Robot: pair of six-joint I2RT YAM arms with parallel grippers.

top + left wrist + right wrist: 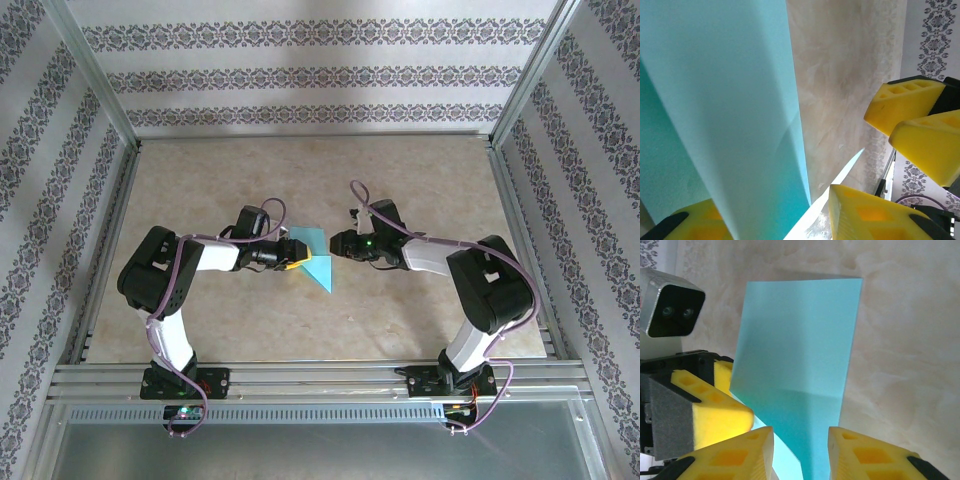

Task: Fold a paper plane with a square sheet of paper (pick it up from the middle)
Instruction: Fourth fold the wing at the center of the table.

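Observation:
The square sheet of paper (pixel 318 268) is teal and creased, standing up at the middle of the table between both arms. My left gripper (pixel 291 257) reaches it from the left and my right gripper (pixel 338 243) from the right. In the left wrist view the paper (pixel 730 100) rises between the yellow fingers of the left gripper (pixel 772 200), close to the left one, with table showing in the gap. In the right wrist view the paper (pixel 800 340) stands between the spread fingers of the right gripper (pixel 800 432), untouched by either pad.
The tan marbled table (pixel 300 180) is fenced by aluminium posts and patterned walls. A metal rail (pixel 320 380) carries both arm bases at the near edge. The two grippers are almost nose to nose, with the left gripper's finger (pixel 715 405) beside the right one's.

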